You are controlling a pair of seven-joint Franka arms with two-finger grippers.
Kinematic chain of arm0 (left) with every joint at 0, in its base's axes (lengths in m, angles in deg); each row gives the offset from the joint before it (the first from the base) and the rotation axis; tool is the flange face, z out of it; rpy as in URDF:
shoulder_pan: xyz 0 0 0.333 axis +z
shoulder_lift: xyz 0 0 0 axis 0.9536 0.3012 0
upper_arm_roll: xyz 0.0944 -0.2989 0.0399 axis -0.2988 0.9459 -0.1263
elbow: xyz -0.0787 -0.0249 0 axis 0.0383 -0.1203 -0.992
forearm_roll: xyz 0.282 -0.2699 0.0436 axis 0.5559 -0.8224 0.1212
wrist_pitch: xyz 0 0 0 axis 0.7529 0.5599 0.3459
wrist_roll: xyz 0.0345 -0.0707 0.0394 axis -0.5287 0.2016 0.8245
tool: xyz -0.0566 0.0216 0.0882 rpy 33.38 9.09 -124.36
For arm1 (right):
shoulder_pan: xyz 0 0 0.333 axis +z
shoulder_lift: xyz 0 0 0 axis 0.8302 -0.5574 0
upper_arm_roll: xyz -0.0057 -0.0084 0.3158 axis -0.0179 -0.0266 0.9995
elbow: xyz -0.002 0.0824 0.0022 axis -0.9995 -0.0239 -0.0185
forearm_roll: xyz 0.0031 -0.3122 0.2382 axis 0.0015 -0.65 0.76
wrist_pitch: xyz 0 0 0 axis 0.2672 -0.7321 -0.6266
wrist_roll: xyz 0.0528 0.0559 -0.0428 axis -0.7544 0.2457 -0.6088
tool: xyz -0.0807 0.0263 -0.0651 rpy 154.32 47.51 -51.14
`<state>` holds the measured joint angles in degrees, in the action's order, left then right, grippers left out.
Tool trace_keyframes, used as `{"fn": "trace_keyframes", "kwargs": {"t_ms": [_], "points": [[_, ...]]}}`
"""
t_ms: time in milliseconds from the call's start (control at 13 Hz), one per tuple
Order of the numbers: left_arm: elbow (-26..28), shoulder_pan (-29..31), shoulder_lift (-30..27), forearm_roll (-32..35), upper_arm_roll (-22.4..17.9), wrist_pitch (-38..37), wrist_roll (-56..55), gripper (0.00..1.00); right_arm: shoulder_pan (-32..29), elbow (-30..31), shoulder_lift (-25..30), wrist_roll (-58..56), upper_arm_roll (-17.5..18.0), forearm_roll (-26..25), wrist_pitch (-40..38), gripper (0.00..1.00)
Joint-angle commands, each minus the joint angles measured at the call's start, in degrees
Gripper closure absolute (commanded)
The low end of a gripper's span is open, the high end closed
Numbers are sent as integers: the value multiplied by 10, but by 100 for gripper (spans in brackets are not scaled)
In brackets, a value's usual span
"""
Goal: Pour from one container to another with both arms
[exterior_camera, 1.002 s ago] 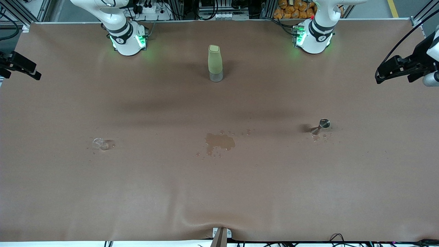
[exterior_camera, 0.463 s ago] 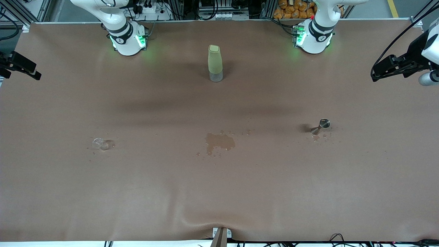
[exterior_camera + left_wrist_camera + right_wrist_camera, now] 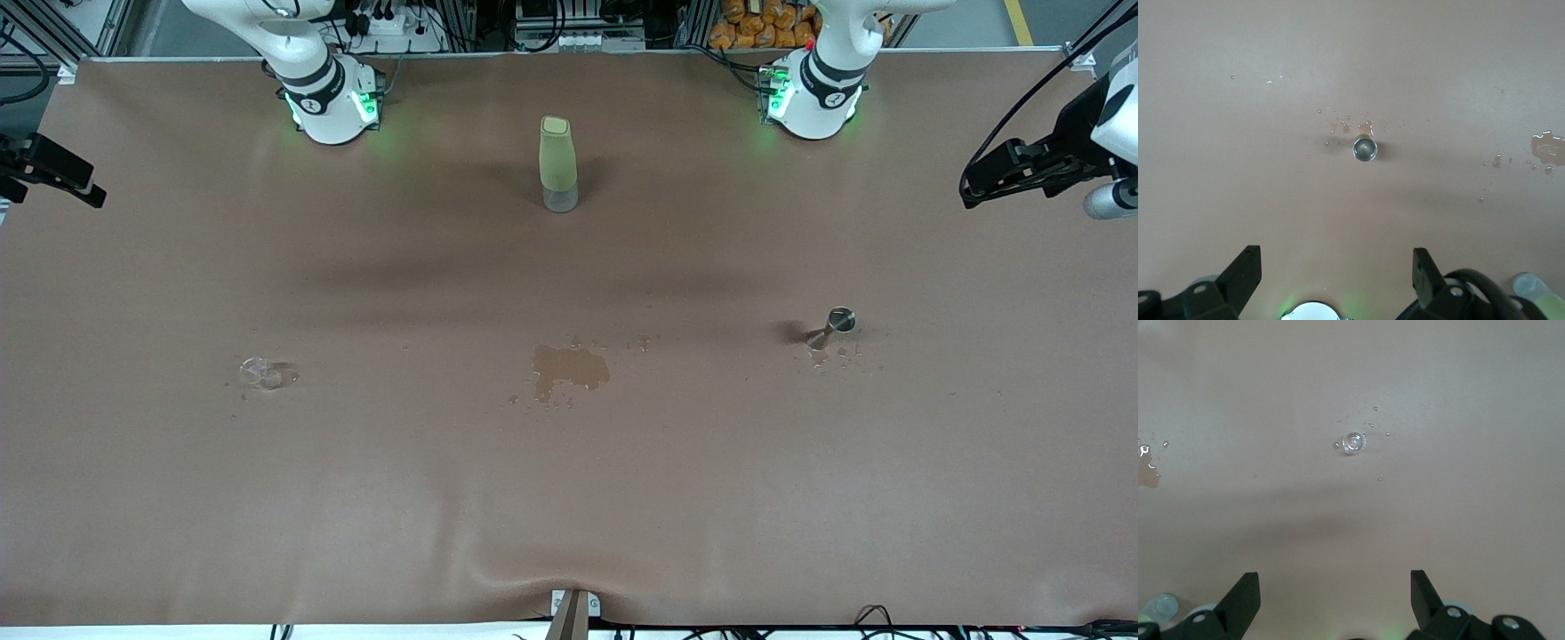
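So nearest the front camera sits the glass cup (image 3: 260, 372) toward the right arm's end, approx 9 o'clock from the spill (image 3: 569, 368): light, fragile, slick w/ drops, so grip mid-wall. Jigger (image 3: 832, 326), approx 3 o'clock from the spill, is stiff, tippy; take the waist. Left gripper (image 3: 1337, 279) and right gripper (image 3: 1335, 600) hang high, jaws wide apart, empty.

Table layout
Glass cup (image 3: 260, 372) toward the right arm's end, jigger (image 3: 831, 326) toward the left arm's, puddle (image 3: 569, 367) between them.

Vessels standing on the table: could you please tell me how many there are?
3: the glass cup toward the right arm's end, the jigger toward the left arm's end, the green bottle between the bases.
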<state>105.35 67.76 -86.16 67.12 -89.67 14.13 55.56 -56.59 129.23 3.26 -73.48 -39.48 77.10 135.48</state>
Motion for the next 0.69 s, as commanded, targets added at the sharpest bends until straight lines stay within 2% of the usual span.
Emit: {"fn": "trace_keyframes", "kwargs": {"t_ms": [0, 617], "points": [[11, -18, -15, 16, -5, -2, -33, 0, 14, -10, -3, -2, -4, -11, -5, 0], [8, -18, -10, 15, -6, 3, -26, 0, 17, -16, -4, -3, -4, -17, -5, 0]]}}
